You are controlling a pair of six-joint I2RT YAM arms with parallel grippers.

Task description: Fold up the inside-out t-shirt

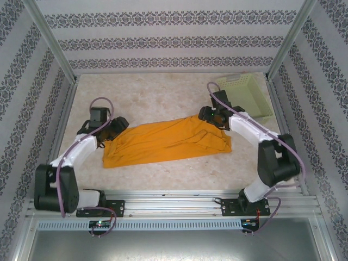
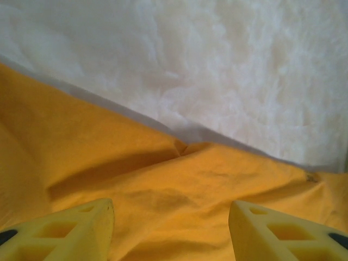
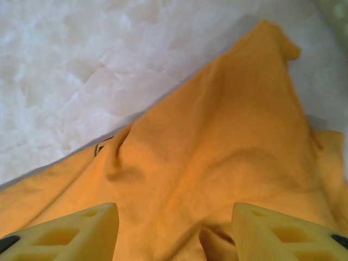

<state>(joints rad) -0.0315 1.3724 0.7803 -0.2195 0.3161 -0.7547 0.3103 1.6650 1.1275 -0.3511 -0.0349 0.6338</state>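
Over the orange t-shirt [image 1: 163,144], left gripper [image 2: 171,217] at its left end, right gripper [image 3: 174,217] at its right, both spread wide, holding nothing. Looks like the grasp stage: next, pinch its far edge, fold nearward.

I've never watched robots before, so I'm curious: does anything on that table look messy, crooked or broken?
Only the shirt: it lies slanted across the table, rumpled and bunched into folds at its right end. No tear or spill shows.
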